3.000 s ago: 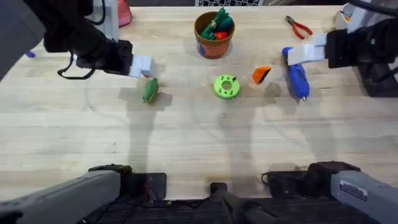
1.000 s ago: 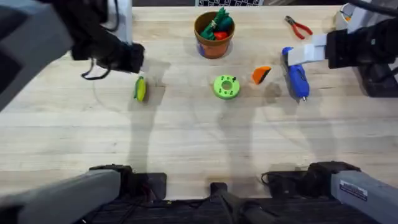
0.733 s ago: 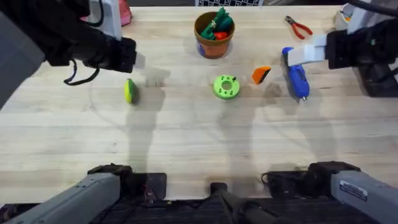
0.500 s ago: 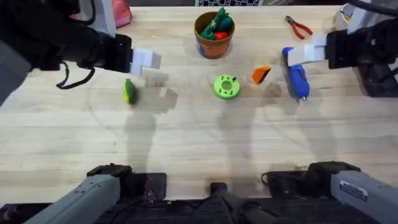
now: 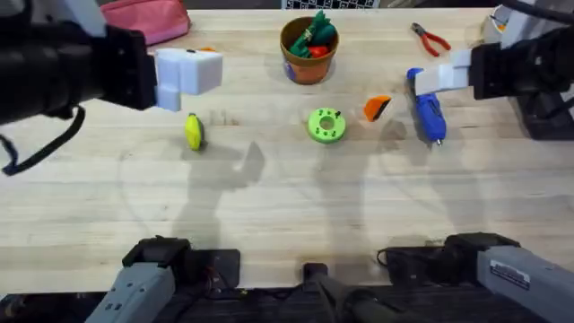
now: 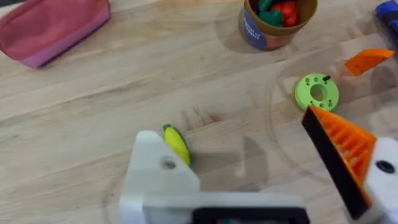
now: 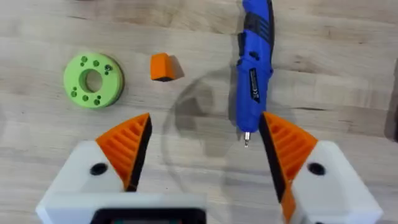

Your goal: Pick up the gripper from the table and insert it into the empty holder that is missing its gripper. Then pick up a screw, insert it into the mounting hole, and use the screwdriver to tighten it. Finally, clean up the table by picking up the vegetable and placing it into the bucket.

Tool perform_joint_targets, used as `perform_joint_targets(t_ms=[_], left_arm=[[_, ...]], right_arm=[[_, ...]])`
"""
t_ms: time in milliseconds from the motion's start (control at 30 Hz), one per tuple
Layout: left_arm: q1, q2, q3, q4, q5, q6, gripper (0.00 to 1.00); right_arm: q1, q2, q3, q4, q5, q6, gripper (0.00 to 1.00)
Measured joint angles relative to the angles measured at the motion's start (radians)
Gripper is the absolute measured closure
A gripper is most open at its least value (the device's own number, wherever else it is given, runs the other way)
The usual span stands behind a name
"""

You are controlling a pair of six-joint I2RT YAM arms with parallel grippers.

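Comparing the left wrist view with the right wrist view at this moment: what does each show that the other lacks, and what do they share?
Left wrist alone: the vegetable, the bucket, a pink pouch, and the holder missing its orange tip. Right wrist alone: the full screwdriver and two orange-tipped fingers, apart. Shared: the green disc, the loose orange gripper, and the wooden table.

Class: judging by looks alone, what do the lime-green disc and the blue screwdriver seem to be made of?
Lime-green disc: probably matte moulded or printed plastic, given its uniform colour and neat ring of holes. Screwdriver: glossy blue plastic body with highlights, and a thin bit that looks like metal.
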Motion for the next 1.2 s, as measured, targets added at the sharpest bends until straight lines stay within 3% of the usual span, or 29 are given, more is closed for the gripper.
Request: perform_joint_targets(t_ms=[333, 467, 833, 967, 1200], left_arm=[[0.000, 0.029, -0.001, 0.098, 0.003, 0.037, 0.015], [0.000, 0.025, -0.060, 0.253, 0.012, 0.046, 0.015], [0.000, -0.250, -0.636, 0.913, 0.108, 0.054, 0.015], [0.000, -0.389, -0.827, 1.087, 0.147, 0.035, 0.016], [0.000, -0.622, -1.046, 1.244, 0.175, -0.057, 0.014]], right_arm=[[0.000, 0.000, 0.000, 0.000, 0.000, 0.000, 0.007], [0.000, 0.000, 0.000, 0.000, 0.000, 0.000, 0.008], [0.000, 0.000, 0.000, 0.000, 0.000, 0.000, 0.008], [0.000, 0.000, 0.000, 0.000, 0.000, 0.000, 0.008], [0.000, 0.000, 0.000, 0.000, 0.000, 0.000, 0.007]])
